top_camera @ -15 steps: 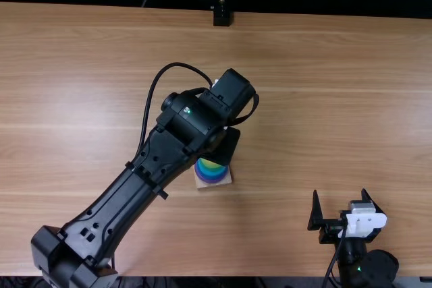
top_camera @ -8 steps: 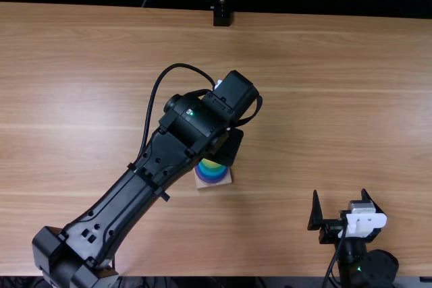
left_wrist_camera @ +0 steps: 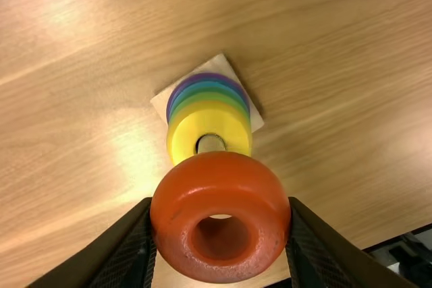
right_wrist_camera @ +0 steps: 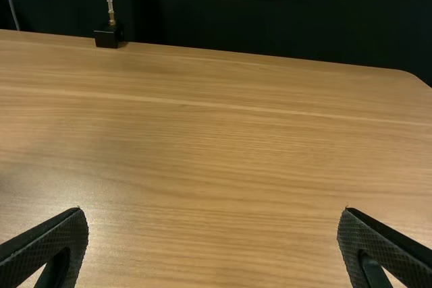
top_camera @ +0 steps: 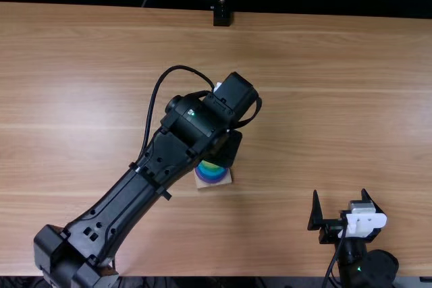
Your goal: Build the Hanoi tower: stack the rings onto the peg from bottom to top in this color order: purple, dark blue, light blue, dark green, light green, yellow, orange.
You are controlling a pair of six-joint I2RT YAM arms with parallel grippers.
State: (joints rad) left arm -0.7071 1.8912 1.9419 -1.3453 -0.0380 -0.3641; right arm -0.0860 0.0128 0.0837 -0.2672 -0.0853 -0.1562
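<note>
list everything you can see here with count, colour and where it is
orange ring: one, orange, in left gripper
yellow ring: one, yellow, top of stack
blue and green rings: number unclear, between yellow and purple
purple ring: one, purple, lowest ring
peg: one, wooden, up through yellow ring
base: one, pale wood, under rings
table: one, light brown
stand: one, black, far table edge
left gripper: one, black, above stack
right gripper: one, black, near edge, open

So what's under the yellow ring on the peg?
Below the yellow ring, green edges, blue edges and a purple ring show, with the wooden base lowest. Their middles are covered, and I can't tell how many green or blue rings there are.
</note>
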